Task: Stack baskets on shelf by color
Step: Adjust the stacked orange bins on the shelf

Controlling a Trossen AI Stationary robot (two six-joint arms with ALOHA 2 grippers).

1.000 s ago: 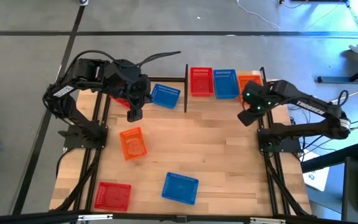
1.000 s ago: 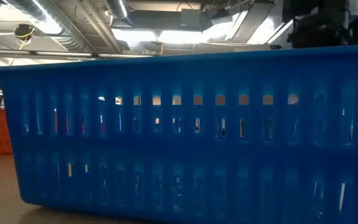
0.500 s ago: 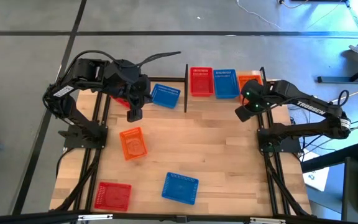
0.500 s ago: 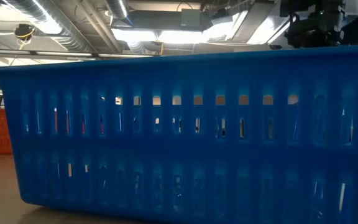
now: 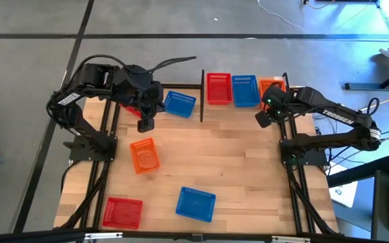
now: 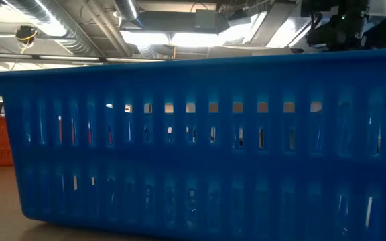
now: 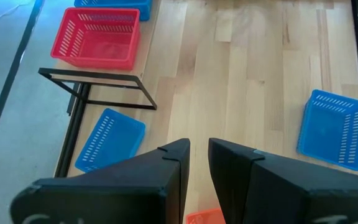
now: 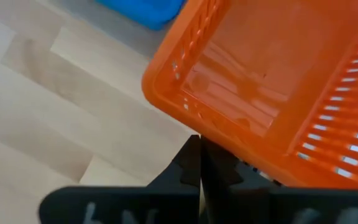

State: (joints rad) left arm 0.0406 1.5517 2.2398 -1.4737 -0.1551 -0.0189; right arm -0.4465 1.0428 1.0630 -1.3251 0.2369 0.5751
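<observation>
On the shelf (image 5: 275, 79) at the far edge of the table (image 5: 235, 169), one red basket (image 5: 219, 88), one blue basket (image 5: 245, 90) and one orange basket (image 5: 270, 88) stand side by side, a base for each colour. My right gripper (image 5: 265, 119) hangs just in front of the orange one at the shelf's right end; my fingers there are pressed together and, as far as I can see, hold it, the orange rim sitting between their tips in my right wrist view.

My left gripper (image 5: 145, 124) waits near the far left corner, fingers a narrow gap apart and empty. Just beside it a second blue basket (image 5: 179, 103) lies tilted, outside the shelf's black post.

Still loose on the table: a second orange basket (image 5: 144, 155) toward the left edge, a second red basket (image 5: 122, 212) at the near left corner, and a third blue basket (image 5: 196, 203) by the near edge. Something red shows under my left arm; I cannot tell what it is.

I judge the task barely begun: no stack is built yet, and at least four baskets remain to be nested by colour.
</observation>
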